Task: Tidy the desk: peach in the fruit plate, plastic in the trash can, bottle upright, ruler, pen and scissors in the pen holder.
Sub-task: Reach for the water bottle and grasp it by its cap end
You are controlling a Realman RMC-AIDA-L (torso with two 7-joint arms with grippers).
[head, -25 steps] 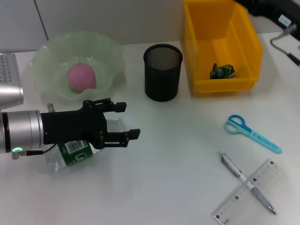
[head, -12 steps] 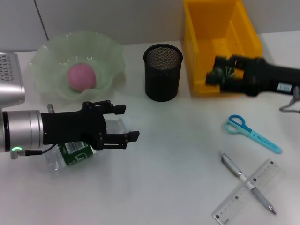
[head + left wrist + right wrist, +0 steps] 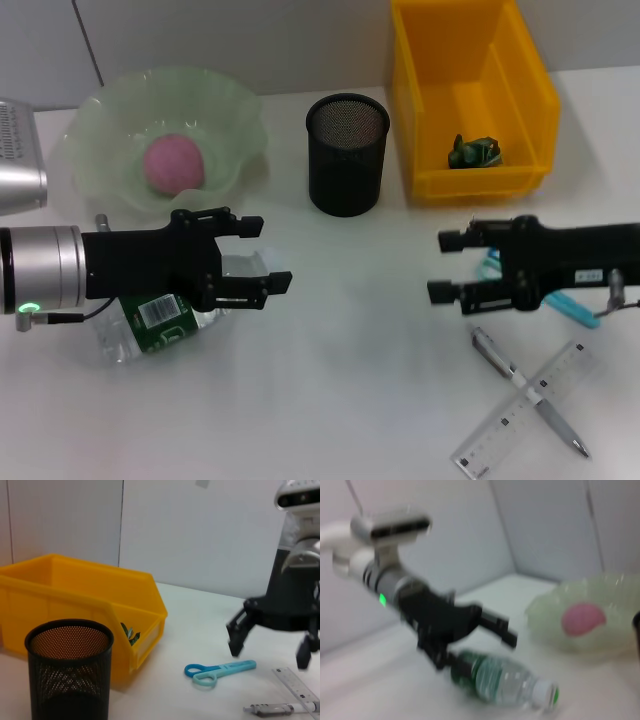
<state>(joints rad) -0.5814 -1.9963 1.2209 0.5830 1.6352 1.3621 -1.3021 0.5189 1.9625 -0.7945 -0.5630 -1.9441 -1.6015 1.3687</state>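
Two grippers hang over the white desk (image 3: pixel 340 350) in the head view, placed here against the black mesh pen holder (image 3: pixel 347 153). The left gripper (image 3: pixel 258 255), fingers spread, hovers to the holder's left and nearer the robot, over the lying bottle (image 3: pixel 150 325). Farther left of the holder, the peach (image 3: pixel 175 163) sits in the green fruit plate (image 3: pixel 110 120). The right gripper (image 3: pixel 452 266), fingers also apart, hovers on the holder's right, over the blue scissors (image 3: pixel 560 298); pen (image 3: pixel 525 390) and ruler (image 3: pixel 525 408) lie crossed nearer the robot. Right of the holder stands the yellow bin (image 3: pixel 470 95), plastic (image 3: pixel 474 151) inside.

Left wrist view: holder (image 3: pixel 70 670) against the bin (image 3: pixel 80 605), scissors (image 3: pixel 218 671) beyond.

Right wrist view: bottle (image 3: pixel 502 680) beneath the left gripper (image 3: pixel 495 625).
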